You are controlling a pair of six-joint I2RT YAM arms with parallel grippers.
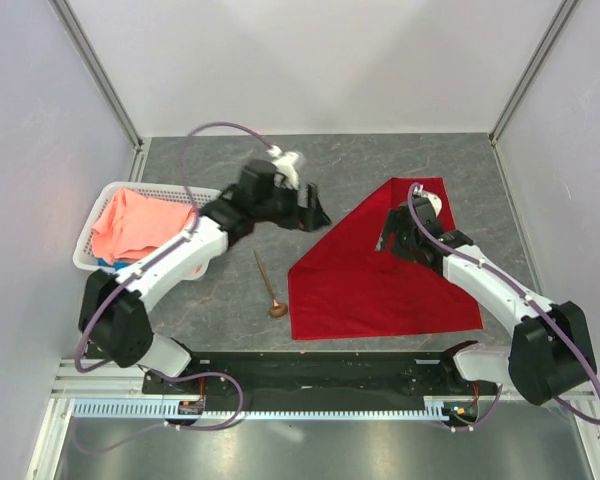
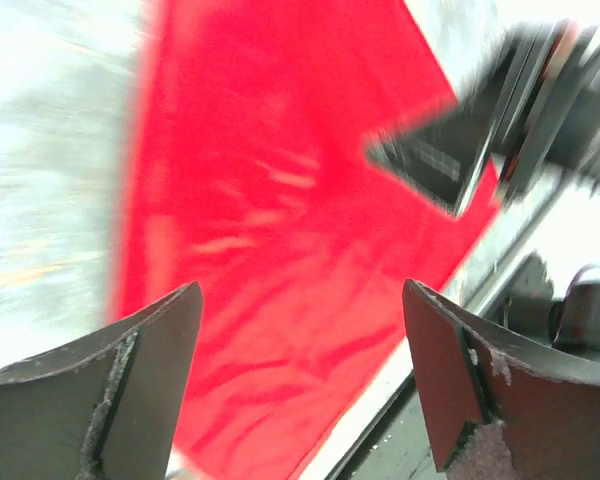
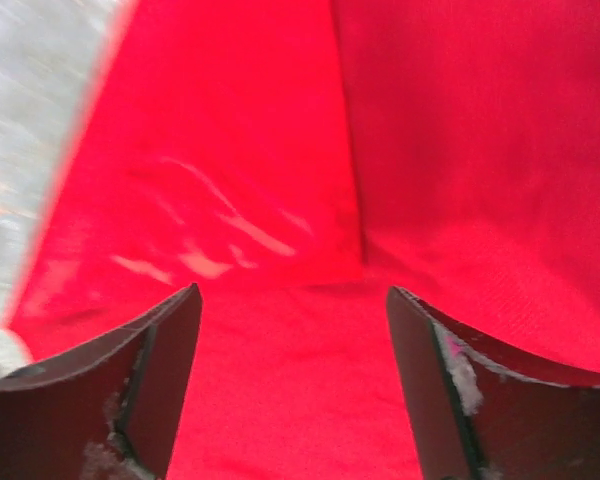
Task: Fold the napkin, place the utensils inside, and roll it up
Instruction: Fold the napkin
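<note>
**A:** Two arms reach in over the table (image 1: pixel 210 160). The left one stretches forward and to the right. The left gripper (image 1: pixel 315 210) hangs just off the napkin's (image 1: pixel 370 285) left edge, fingers spread wide and holding nothing.

**B:** Where is the spoon?

**A:** Only the overhead view shows it. The spoon (image 1: pixel 268 285) lies on the base side of the left fingers, apart from the napkin.

**B:** And on the right?

**A:** The right arm bends inward. The right gripper (image 1: pixel 388 238) sits over the napkin's far part, fingers parted with nothing pinched. Its wrist view shows red cloth under both fingers and a layer edge running away between them.

**B:** Is anything unclear?

**A:** The left wrist view is smeared. The right gripper is a dark blur beyond its right finger.
</note>
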